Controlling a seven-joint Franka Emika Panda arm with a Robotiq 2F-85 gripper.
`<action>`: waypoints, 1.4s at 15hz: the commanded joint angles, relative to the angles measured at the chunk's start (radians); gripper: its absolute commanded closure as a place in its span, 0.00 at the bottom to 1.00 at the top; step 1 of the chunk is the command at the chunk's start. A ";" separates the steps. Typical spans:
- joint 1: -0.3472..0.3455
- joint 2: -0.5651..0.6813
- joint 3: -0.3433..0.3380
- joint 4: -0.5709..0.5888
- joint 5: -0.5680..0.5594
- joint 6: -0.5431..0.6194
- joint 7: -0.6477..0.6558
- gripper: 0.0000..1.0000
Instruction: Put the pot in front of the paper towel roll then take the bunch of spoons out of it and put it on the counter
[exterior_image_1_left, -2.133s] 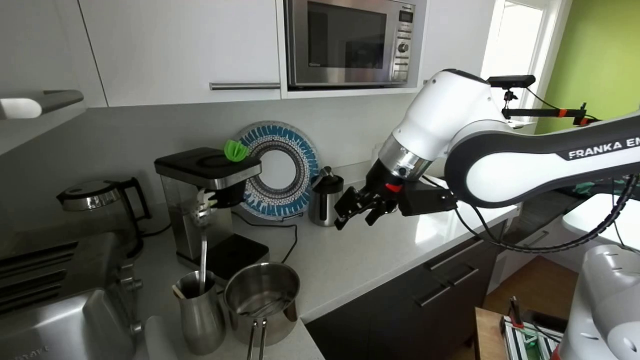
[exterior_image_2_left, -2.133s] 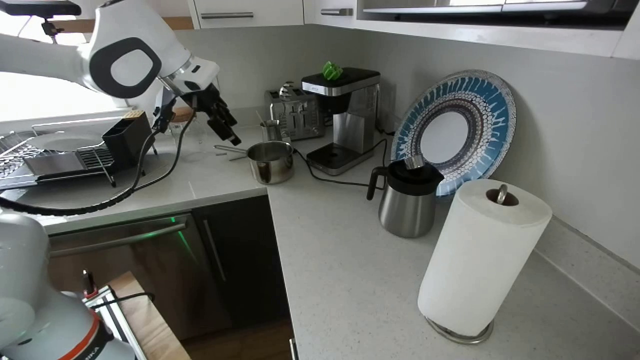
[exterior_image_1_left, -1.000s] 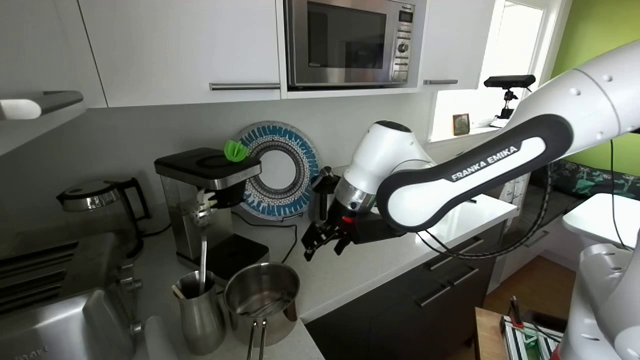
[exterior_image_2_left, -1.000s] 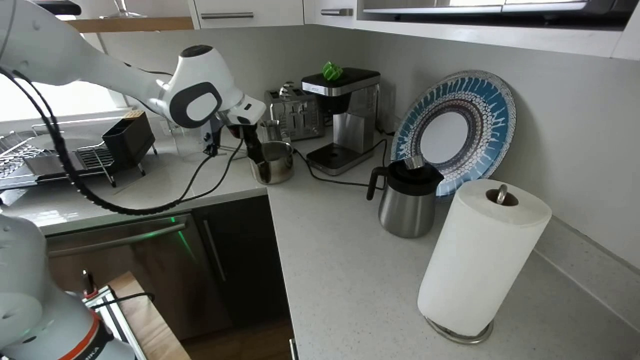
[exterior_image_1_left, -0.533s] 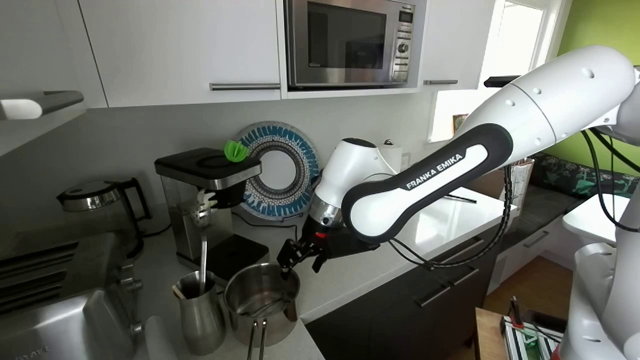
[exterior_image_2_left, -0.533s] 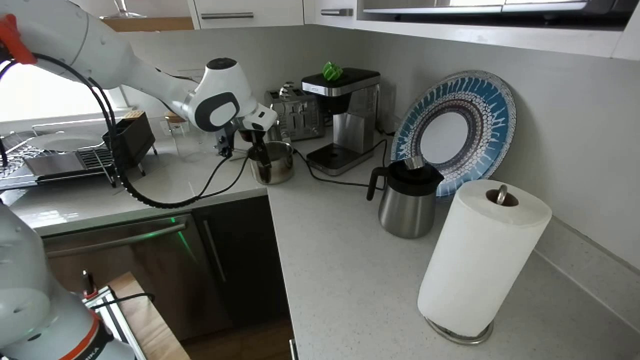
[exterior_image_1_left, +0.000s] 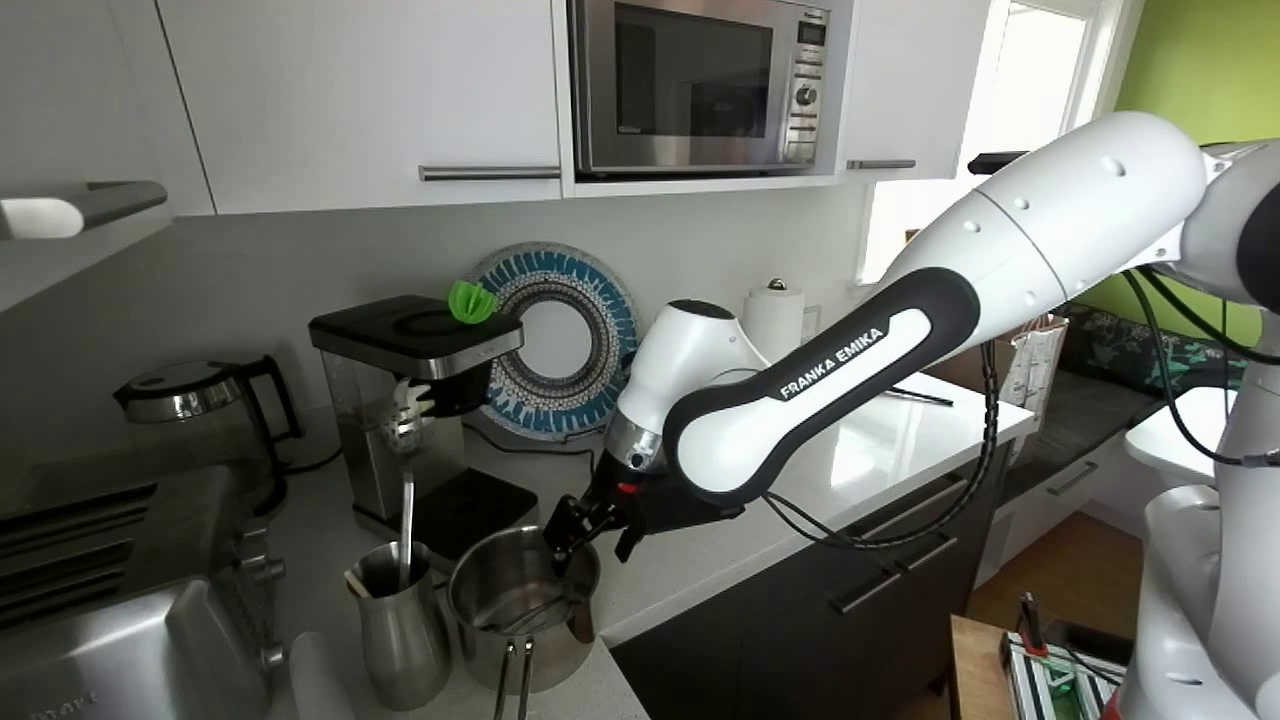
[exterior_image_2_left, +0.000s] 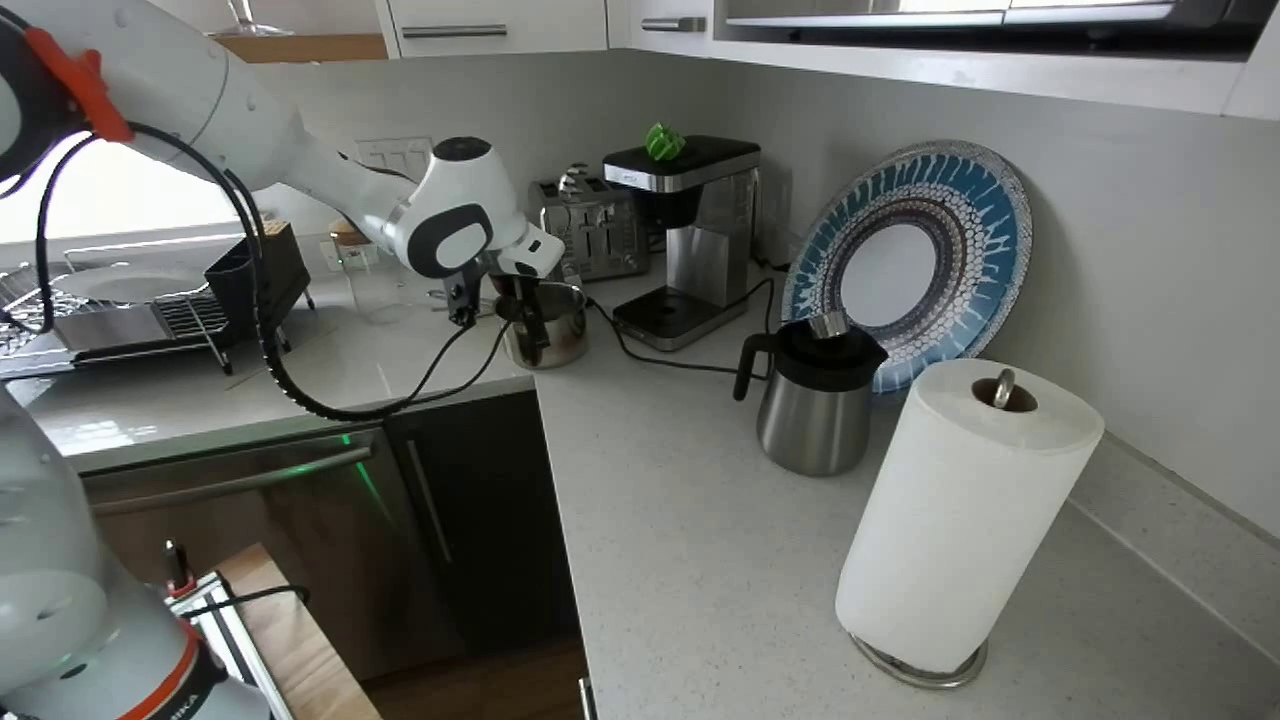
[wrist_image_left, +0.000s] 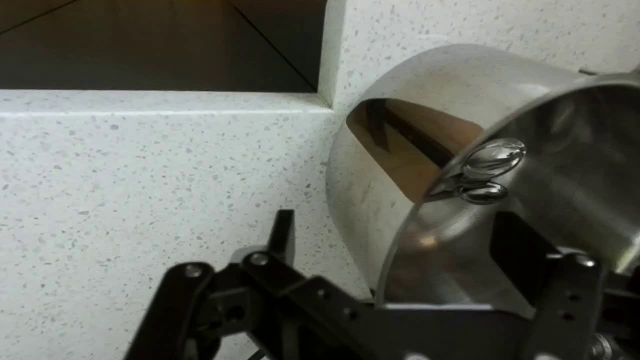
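steel jug (exterior_image_1_left: 405, 640) crowds pot (exterior_image_1_left: 548, 655); counter (exterior_image_2_left: 680, 540) toward roll (exterior_image_2_left: 965, 520) free.

White upper cabinets (exterior_image_1_left: 360, 100) along grey wall (exterior_image_1_left: 280, 270); bright white window (exterior_image_1_left: 1040, 65) beside lime-green wall (exterior_image_1_left: 1200, 55); dark-topped bench (exterior_image_1_left: 1070, 412) below; brown floor (exterior_image_1_left: 1085, 558).

The counter (exterior_image_2_left: 680, 520) is pale, speckled and L-shaped. By its inner corner the pot (exterior_image_1_left: 505, 575) stands upright, the jug (exterior_image_1_left: 405, 645) just beside it. Near these stand the coffee maker (exterior_image_2_left: 697, 255), with a cable (exterior_image_2_left: 680, 363) lying along its foot, and the toaster (exterior_image_2_left: 610, 237), the kettle (exterior_image_1_left: 195, 408) near it. The flask (exterior_image_2_left: 815, 420) stands between coffee maker and roll (exterior_image_2_left: 960, 520), the roll upright on a wire base (exterior_image_2_left: 925, 682). The rack (exterior_image_2_left: 190, 318) and the jar (exterior_image_2_left: 365, 290) stand on the other stretch. The plate (exterior_image_2_left: 895, 270), as far as can be seen, rests its lower edge behind the flask, leaning back.
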 joint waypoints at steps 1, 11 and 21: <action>0.030 0.087 -0.024 0.054 0.045 0.015 -0.026 0.26; 0.056 0.123 -0.059 0.130 -0.001 -0.126 0.005 1.00; 0.043 0.070 -0.123 0.101 -0.025 -0.121 0.082 0.98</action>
